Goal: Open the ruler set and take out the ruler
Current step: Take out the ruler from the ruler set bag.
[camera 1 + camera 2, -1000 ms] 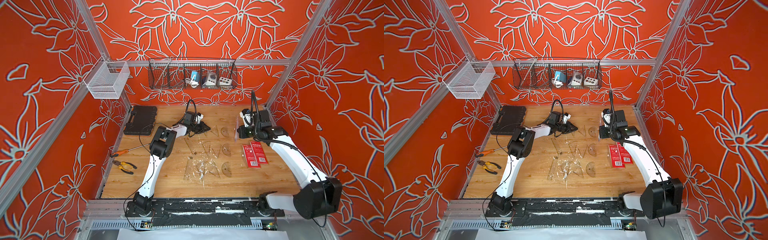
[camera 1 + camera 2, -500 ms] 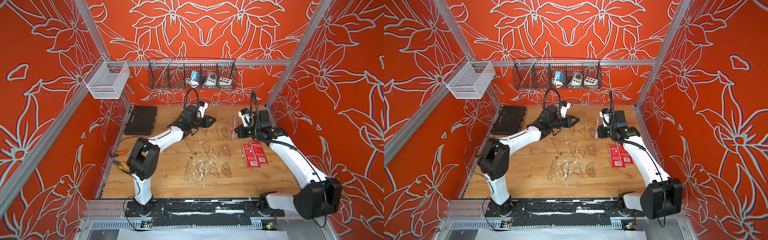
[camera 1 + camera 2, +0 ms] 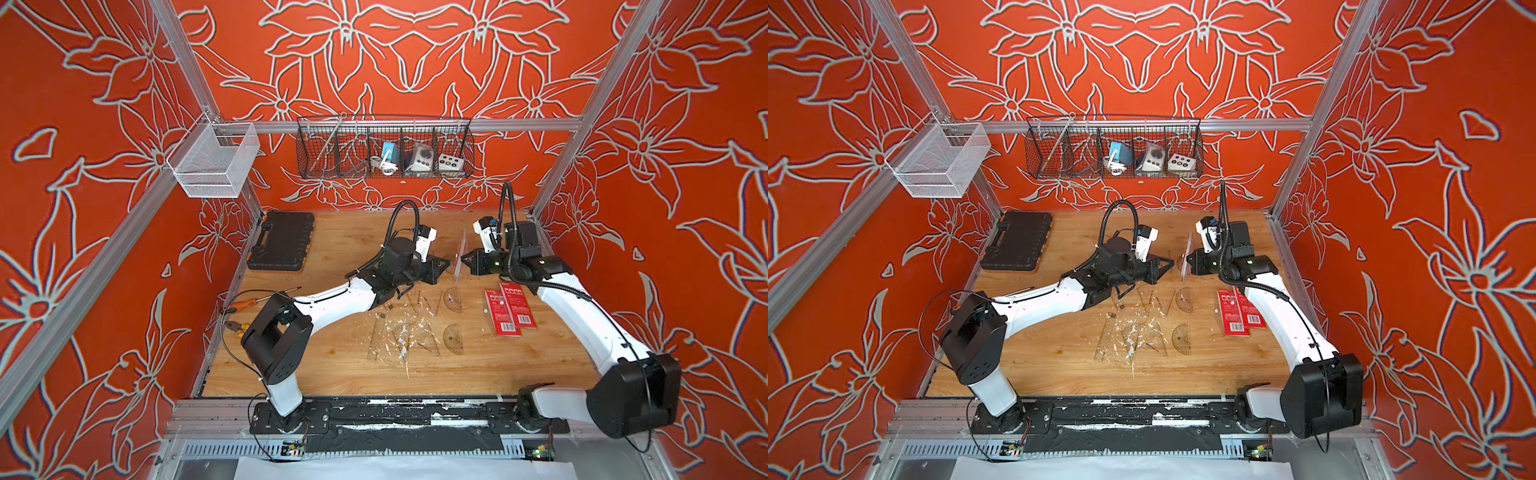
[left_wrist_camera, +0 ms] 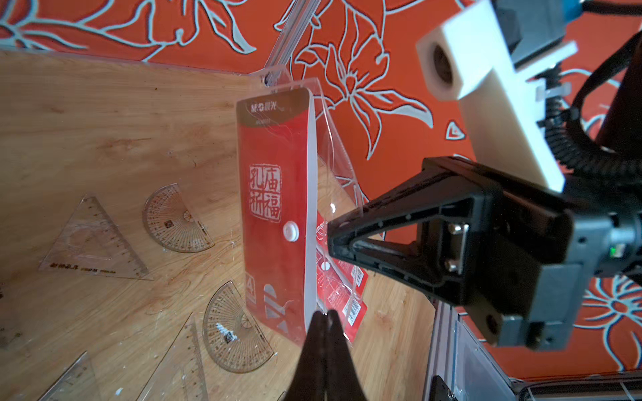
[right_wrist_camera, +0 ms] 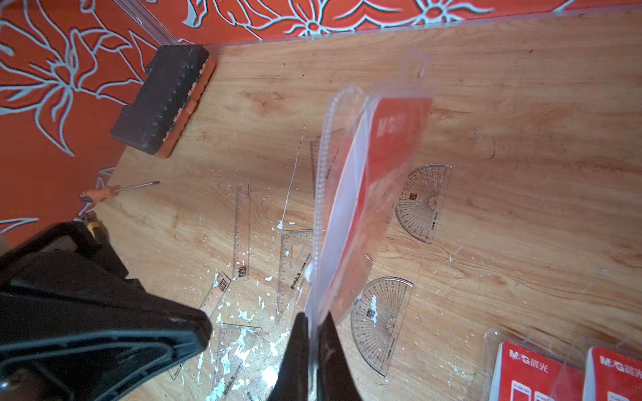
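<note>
The ruler set (image 3: 459,255) (image 3: 1187,257) is a clear pouch with a red card and a white snap button (image 4: 291,232). It hangs upright above the back of the wooden table. My right gripper (image 3: 464,261) (image 5: 312,317) is shut on one side of it. From the opposite side my left gripper (image 3: 447,262) (image 4: 324,314) nears the pouch (image 4: 274,208). Its fingertips are pressed together short of the pouch's edge. A scalloped clear strip (image 5: 323,173) runs along the pouch. I cannot make out the ruler inside it.
Two more red ruler packs (image 3: 509,309) lie flat under the right arm. Loose clear set squares, rulers and protractors (image 3: 453,338) lie among white flecks mid-table. A black tool case (image 3: 282,241), a screwdriver (image 3: 249,303) and pliers (image 3: 237,328) sit along the left edge. Wire baskets (image 3: 384,147) hang behind.
My left arm swung right from the table's back middle toward the pouch's edge, and its jaws closed. The right arm and the pouch barely moved.
</note>
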{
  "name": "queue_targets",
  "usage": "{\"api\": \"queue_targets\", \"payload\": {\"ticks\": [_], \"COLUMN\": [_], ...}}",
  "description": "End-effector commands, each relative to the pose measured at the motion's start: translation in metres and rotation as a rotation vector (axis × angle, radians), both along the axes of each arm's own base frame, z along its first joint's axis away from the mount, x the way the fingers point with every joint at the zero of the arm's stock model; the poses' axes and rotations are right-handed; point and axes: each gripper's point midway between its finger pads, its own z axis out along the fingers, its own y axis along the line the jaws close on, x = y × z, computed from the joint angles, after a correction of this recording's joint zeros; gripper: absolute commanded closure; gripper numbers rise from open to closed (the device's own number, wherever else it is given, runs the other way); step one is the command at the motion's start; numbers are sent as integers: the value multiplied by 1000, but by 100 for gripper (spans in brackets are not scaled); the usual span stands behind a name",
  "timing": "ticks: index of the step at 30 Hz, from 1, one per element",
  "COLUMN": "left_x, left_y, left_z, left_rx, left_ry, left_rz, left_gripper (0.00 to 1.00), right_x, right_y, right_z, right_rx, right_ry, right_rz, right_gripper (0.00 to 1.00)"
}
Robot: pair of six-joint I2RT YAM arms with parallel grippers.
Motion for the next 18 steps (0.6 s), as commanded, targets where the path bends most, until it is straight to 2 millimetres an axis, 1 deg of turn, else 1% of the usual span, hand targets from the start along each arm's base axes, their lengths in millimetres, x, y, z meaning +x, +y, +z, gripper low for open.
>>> {"api": "queue_targets", "payload": {"ticks": [1,4,8,11,18], "left_x": [-1,-1,0,0,8], "left_y": [-12,-17,-20,-22,-25], "left_z": [3,-2,-10,-12,-20], "left_rx": [-27,-20,-12,-13,8], "left_ry": [-12,-3,11,15,19], "left_rz": [-14,-22,-24,-30,-16], "left_gripper": [100,100,100,100,100], "right_x": [-1,-2,-3,-3,-6], "right_y": [4,5,6,6,11], "right_z": [14,16,19,20,25], "right_rx": [45,55,63,66,96], "right_ry": [-37,-37,-42,-44,-44], "right_rz": [11,17,19,23,49], "right_gripper": [100,100,100,100,100]}}
